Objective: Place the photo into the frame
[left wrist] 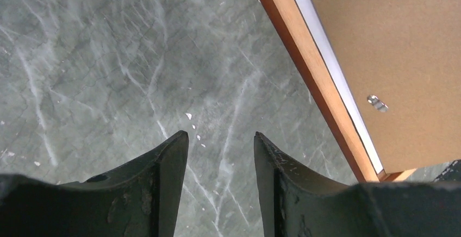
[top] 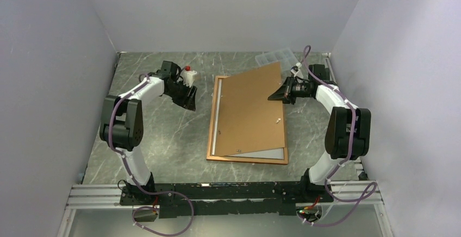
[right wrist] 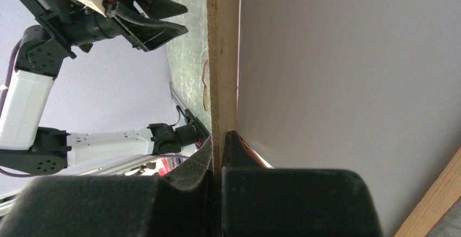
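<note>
The frame (top: pixel 247 160) lies flat mid-table, its reddish-brown border (left wrist: pixel 310 68) showing in the left wrist view. Inside it a white strip, the photo (top: pixel 266 154) back-side up, shows along the left and near edges (left wrist: pixel 331 52). A brown backing board (top: pixel 250 112) lies askew over both, with its far right corner lifted. My right gripper (top: pixel 278 95) is shut on that board's edge (right wrist: pixel 223 57), one finger on each face (right wrist: pixel 220 136). My left gripper (top: pixel 189 102) hangs open over bare table left of the frame, nothing between its fingers (left wrist: pixel 220 135).
A small clear compartment box (top: pixel 275 58) sits at the back right, close to the right arm. A small white object with a red top (top: pixel 188 74) is fixed to the left gripper. Grey walls close in the marble table (top: pixel 163 139) on three sides.
</note>
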Robot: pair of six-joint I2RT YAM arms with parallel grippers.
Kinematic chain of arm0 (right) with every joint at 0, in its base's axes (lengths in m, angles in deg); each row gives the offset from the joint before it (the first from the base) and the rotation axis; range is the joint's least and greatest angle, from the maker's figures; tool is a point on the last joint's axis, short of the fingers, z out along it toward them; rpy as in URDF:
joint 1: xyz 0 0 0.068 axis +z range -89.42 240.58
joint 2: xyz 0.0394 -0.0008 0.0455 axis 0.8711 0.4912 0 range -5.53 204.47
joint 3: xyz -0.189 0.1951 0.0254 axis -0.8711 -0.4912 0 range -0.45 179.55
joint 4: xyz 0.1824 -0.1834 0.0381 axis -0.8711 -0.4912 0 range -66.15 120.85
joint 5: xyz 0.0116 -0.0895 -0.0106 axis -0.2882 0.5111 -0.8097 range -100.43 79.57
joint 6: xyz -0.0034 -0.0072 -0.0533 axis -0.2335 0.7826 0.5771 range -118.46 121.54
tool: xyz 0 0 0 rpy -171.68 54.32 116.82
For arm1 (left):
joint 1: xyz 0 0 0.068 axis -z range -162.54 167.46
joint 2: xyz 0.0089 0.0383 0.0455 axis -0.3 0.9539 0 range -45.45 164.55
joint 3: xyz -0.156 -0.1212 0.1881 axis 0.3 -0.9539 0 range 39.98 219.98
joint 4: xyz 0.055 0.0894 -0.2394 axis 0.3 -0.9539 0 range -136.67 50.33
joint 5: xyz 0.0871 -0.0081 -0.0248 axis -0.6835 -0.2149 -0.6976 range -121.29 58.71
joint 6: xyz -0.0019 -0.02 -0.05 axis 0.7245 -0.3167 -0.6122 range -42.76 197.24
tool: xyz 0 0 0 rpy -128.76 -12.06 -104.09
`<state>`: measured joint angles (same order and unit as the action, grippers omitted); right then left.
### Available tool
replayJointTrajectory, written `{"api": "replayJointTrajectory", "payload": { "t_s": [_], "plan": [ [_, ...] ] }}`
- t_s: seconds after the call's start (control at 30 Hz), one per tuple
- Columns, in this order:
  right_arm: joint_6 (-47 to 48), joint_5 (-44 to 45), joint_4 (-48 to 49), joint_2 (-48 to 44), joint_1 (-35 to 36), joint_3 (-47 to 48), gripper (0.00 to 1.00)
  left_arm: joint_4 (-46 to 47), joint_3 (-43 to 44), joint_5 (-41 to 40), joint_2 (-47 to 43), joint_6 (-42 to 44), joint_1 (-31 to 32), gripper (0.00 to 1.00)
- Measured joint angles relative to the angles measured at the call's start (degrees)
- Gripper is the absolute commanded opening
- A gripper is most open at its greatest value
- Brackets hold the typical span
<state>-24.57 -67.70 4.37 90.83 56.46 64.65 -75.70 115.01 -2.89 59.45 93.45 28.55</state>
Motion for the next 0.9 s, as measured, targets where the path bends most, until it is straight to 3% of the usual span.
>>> {"api": "replayJointTrajectory", "payload": {
  "t_s": [0.7,0.9],
  "plan": [
    [-2.67,-1.55,5.33,2.71,1.60,-0.31,0.00,5.81,0.22,-1.31,7.34,-2.64,5.07,0.43],
    [-3.52,-1.07,6.54,2.97,1.92,-1.51,0.12,6.05,0.22,-1.27,7.41,-3.04,5.55,0.42]
  ]
}}
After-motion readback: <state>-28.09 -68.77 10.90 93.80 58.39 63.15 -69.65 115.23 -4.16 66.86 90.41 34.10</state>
